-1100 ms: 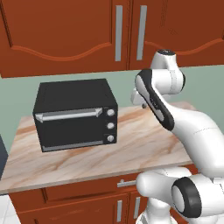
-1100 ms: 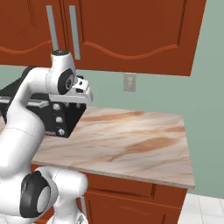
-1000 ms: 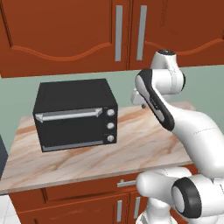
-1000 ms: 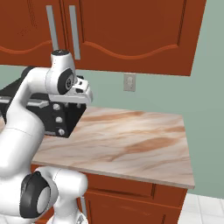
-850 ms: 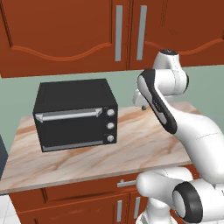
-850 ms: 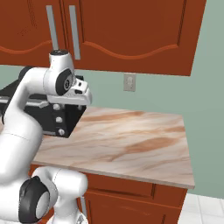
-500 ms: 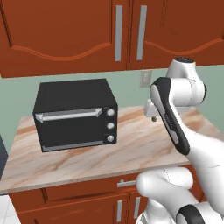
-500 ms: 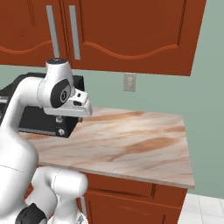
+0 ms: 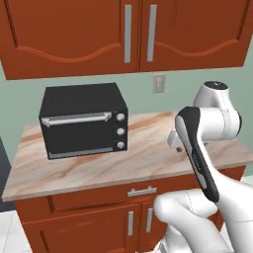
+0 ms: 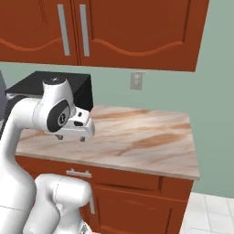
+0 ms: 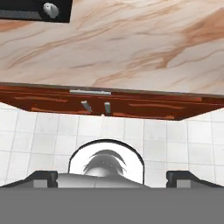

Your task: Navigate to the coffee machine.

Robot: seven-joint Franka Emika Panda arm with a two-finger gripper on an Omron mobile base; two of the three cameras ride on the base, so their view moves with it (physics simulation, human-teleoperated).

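A marbled bench (image 9: 148, 158) is seen below red-brown wall cabinets (image 10: 137, 32), a black toaster oven (image 9: 84, 121) standing at its left. The fingers (image 11: 112, 177) are parted wide, holding nothing, above white floor tiles (image 11: 39, 135).

Arm (image 9: 207, 163): glossy white rounded shell links, bulbous base segments. Dark grey cap on the top joint; black stripe along the forearm link. Dark grey round joint face with black centre, seen right of the toaster oven (image 10: 68, 91). No cables visible.

Toaster oven (image 9: 83, 120) sits on the counter (image 9: 143, 158), left, under wall cabinets (image 9: 123, 34).
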